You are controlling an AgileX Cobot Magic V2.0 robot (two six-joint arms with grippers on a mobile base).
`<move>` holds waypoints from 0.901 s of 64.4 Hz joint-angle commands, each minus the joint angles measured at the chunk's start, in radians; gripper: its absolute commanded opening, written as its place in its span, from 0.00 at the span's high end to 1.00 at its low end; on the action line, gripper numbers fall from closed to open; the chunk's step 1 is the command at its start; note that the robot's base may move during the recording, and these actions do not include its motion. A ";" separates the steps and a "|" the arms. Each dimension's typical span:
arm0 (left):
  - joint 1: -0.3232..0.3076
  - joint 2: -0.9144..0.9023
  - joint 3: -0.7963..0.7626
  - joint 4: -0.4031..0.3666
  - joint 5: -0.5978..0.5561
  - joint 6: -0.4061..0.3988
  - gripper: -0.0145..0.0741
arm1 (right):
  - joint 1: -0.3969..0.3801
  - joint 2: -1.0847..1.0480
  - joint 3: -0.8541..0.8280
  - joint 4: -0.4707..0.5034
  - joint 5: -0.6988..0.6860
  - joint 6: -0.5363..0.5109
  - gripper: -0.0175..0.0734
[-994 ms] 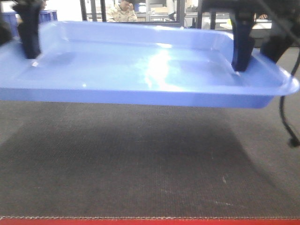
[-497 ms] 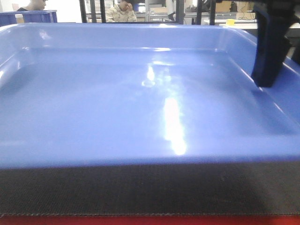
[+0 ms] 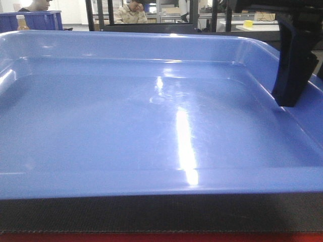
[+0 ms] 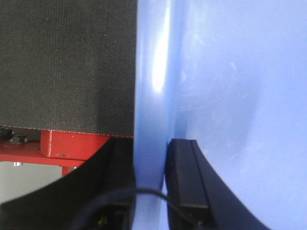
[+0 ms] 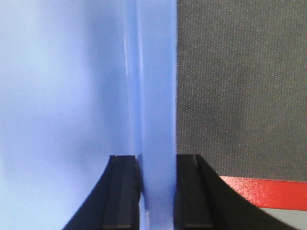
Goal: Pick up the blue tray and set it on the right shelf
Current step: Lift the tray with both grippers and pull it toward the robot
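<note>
The glossy light-blue tray (image 3: pixel 151 126) fills most of the front view, held off the mat and close to the camera. One black finger (image 3: pixel 292 65) of my right gripper reaches down inside the tray's right wall. In the right wrist view my right gripper (image 5: pixel 157 160) is shut on the tray's rim (image 5: pixel 153 96), one finger on each side. The left wrist view shows my left gripper (image 4: pixel 151 148) shut on the opposite rim (image 4: pixel 151 72) in the same way. The left gripper is outside the front view. The right shelf is out of view.
A dark grey woven mat (image 3: pixel 151 214) with a red front edge (image 3: pixel 151 237) lies under the tray. Behind it are a dark-blue bin (image 3: pixel 40 20) with a bottle (image 3: pixel 21 22), black frame uprights (image 3: pixel 91 12) and seated people (image 3: pixel 130 12).
The tray, seen side-on with both fingers a second ago, has moved toward the camera and fills the view. The left finger has left the frame. Both grips are unchanged.
</note>
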 commanded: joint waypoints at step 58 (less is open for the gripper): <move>-0.009 -0.025 -0.024 -0.008 0.001 -0.002 0.78 | 0.002 -0.033 -0.025 -0.019 -0.023 0.009 0.54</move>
